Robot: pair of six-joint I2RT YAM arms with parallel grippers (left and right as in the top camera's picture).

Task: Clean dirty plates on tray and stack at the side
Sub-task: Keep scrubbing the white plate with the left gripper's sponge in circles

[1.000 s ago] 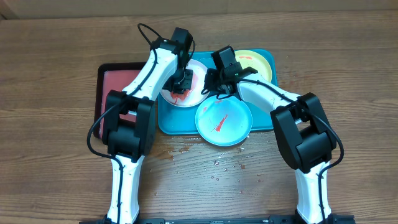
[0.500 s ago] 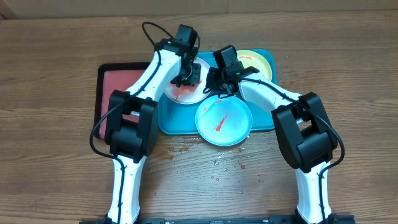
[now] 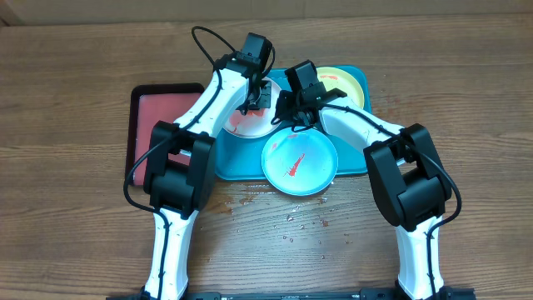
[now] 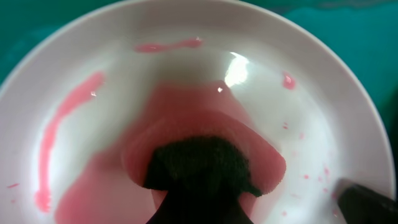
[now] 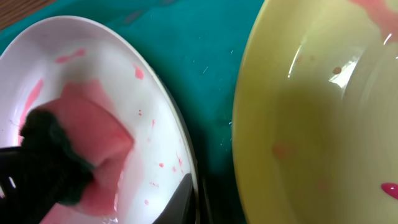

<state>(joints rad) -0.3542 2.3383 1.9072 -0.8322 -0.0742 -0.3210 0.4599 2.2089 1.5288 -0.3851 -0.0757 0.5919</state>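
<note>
Left gripper [image 3: 260, 98] is down over the white plate [image 3: 237, 125], pinched tight on a sponge [image 4: 199, 165]; the sponge's dark scouring side sits in the fingers and its pink body presses flat on the plate's floor; pink watery smear all round it, a long streak up the left side, small specks to the right. Right gripper [image 3: 291, 119] comes in from the other side, jaws closed narrow on that same plate's near rim, one dark finger [image 5: 183, 193] lying just inside the edge. The plate rests on the tray [image 3: 241, 167], toward its left end; the yellow-green plate [image 3: 343, 82] sits in the tray's far right corner, just beside the white one, with a red dab and faint pink marks; the light blue plate [image 3: 300, 162], red streak in its middle, lies at the front, overhanging the tray's front rim above the table [image 3: 83, 67]. A black-rimmed tray [image 3: 162, 108] lies left of the blue one, touching it; droplets [image 3: 291, 221] spot the wood in front.
</note>
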